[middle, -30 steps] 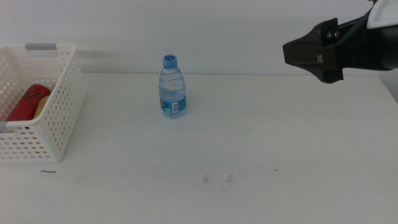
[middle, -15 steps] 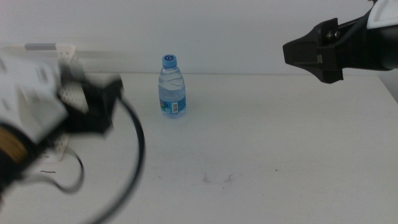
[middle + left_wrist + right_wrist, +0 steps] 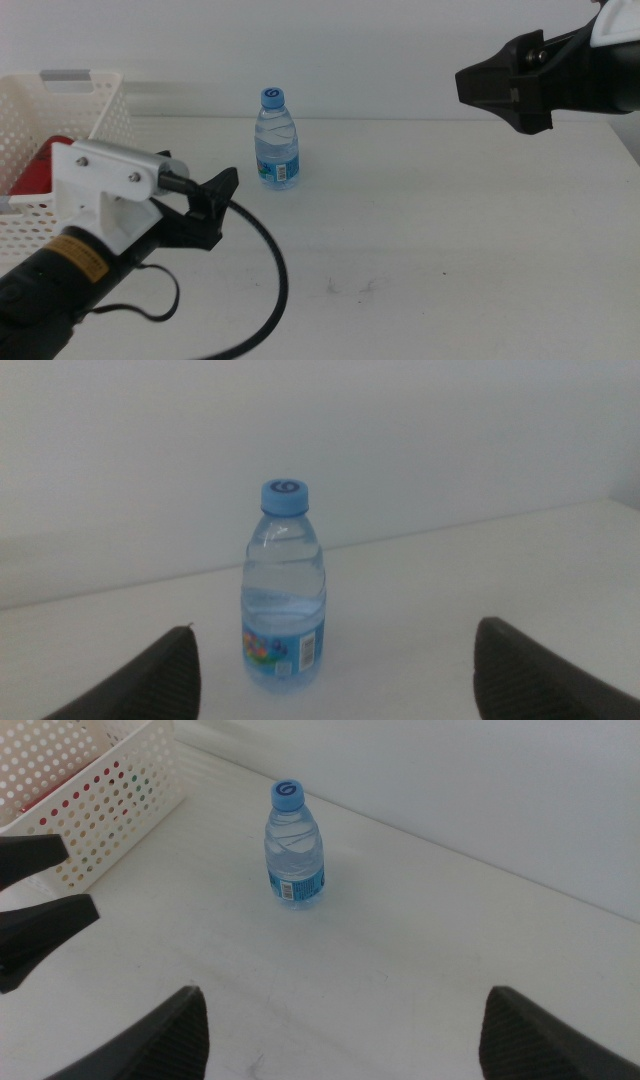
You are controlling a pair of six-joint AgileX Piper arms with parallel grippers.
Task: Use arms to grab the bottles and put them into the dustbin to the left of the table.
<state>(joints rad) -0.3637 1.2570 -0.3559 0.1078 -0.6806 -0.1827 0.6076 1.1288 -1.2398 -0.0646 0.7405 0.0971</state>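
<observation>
Black, its jaws apart, the left end effector (image 3: 222,195) points from lower left at one water bottle (image 3: 277,139); the right end effector (image 3: 500,88), jaws apart, waits upper right.

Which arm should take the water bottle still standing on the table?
Left. The left gripper is open, low over the table, with the water bottle framed between its jaws, and the dustbin beside it. The right gripper hangs high, farther off.

Overhead forward view, two wrist views, all sharing water bottle (image 3: 277,141).
</observation>
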